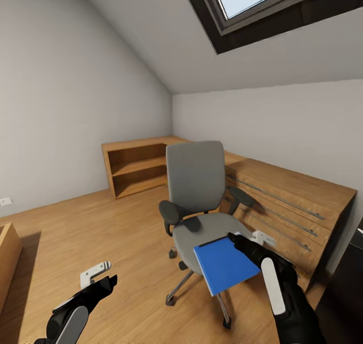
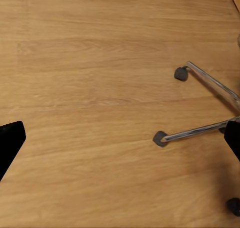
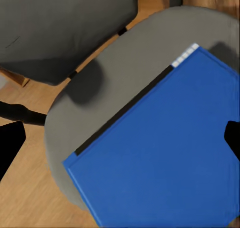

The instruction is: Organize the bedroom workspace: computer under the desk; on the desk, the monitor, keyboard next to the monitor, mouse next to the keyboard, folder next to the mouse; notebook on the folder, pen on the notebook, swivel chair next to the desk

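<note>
Right gripper [image 1: 241, 240], fingers spread apart, hovers over the flat bright blue folder [image 1: 225, 264] overhanging the grey swivel chair [image 1: 196, 182], apparently lining up a grasp; left gripper [image 1: 101, 279] hangs open.

Folder [image 1: 224, 263] smooth matt blue; swivel chair [image 1: 196, 182] grey cloth, chrome legs.

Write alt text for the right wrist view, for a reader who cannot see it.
A bright blue folder lies on the grey seat of a swivel chair, seen close from above, with a dark strip along one edge. The right gripper's black fingertips stand wide apart at either side of the picture, touching nothing, and wooden floor shows beyond the seat.
</note>
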### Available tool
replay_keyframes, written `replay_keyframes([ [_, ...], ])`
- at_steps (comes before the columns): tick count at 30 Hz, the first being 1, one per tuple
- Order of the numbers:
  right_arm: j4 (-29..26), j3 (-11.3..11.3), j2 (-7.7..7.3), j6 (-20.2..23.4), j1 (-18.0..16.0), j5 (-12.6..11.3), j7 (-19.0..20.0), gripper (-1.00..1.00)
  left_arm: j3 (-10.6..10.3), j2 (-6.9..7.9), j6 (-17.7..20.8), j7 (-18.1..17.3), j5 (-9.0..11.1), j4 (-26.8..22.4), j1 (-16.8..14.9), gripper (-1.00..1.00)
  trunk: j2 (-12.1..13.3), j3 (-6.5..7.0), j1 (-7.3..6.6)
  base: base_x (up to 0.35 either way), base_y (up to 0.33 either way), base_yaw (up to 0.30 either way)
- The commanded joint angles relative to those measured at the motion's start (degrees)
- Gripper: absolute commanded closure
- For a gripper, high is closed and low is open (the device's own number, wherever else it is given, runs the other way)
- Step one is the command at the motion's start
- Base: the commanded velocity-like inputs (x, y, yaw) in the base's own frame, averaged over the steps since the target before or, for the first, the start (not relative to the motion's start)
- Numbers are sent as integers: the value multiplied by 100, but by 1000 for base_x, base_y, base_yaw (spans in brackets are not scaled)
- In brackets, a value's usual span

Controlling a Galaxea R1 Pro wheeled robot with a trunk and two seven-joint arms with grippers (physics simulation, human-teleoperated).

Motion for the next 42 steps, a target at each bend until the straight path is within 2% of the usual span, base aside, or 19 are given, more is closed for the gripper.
replay_keyframes([
  [1,7,-102,4,32,-3,-70,-21,-100,-12,6,3,60,56,-7,-5,-100,-45,-25,22,0,0,0],
  [3,43,-255,3,40,2,-93,-15,-100,-10,6,3,61,57,-7,-5,-100,-125,-61,66,0,0,0],
  [4,117,-484,3,51,0,-283,26,-100,-10,6,3,62,58,-7,-5,-100,-165,-79,88,-104,0,0],
  [5,172,-574,0,55,0,-479,48,-100,-9,6,4,62,58,-7,-5,-100,-205,-97,110,-188,0,0],
  [7,482,-708,-70,61,0,-1164,78,-100,-9,6,4,62,61,-7,-5,-100,-285,-132,154,-282,0,0],
  [9,710,-725,-164,62,2,-1444,83,-100,-9,6,4,62,65,-7,-5,-100,-366,-168,198,-320,0,0],
  [12,971,-742,-227,62,5,-1776,86,-100,-9,6,3,62,70,-7,-5,-100,-486,-222,264,-331,0,0],
  [15,1037,-738,-241,47,1,-1891,82,-100,-9,6,4,62,77,-5,-5,-100,-606,-276,329,-236,0,0],
  [28,1173,-781,-244,26,2,-1921,195,-100,-17,6,4,60,77,-2,-5,-100,-1128,-509,615,-20,0,0],
  [29,1817,-962,-277,-64,-2,-1924,446,-100,-18,6,4,60,78,-1,-5,-100,-1168,-527,637,0,0,0],
  [32,2227,-1101,-388,-263,-7,-1930,837,-100,-18,6,4,60,77,0,-5,-100,-1288,-581,703,0,0,0],
  [33,2371,-1135,-440,-358,-8,-1931,1101,-100,-18,6,4,59,76,-1,-5,-100,-1328,-599,725,0,0,0],
  [34,2609,-1177,-530,-496,-9,-1929,1732,-100,-18,6,4,60,76,0,-5,-100,-1368,-617,747,0,0,0],
  [39,2935,-1210,-703,-619,-10,-2012,2124,-100,-18,6,4,59,76,-1,-5,-100,-1569,-707,857,0,0,0],
  [40,3043,-1212,-795,-728,-10,-2244,2205,-100,-17,6,4,59,71,-3,-5,-100,-1609,-725,878,0,0,0],
  [42,3089,-1212,-851,-791,-10,-2411,2299,-100,-16,6,4,59,69,-1,-5,-100,-1689,-761,922,0,0,0],
])
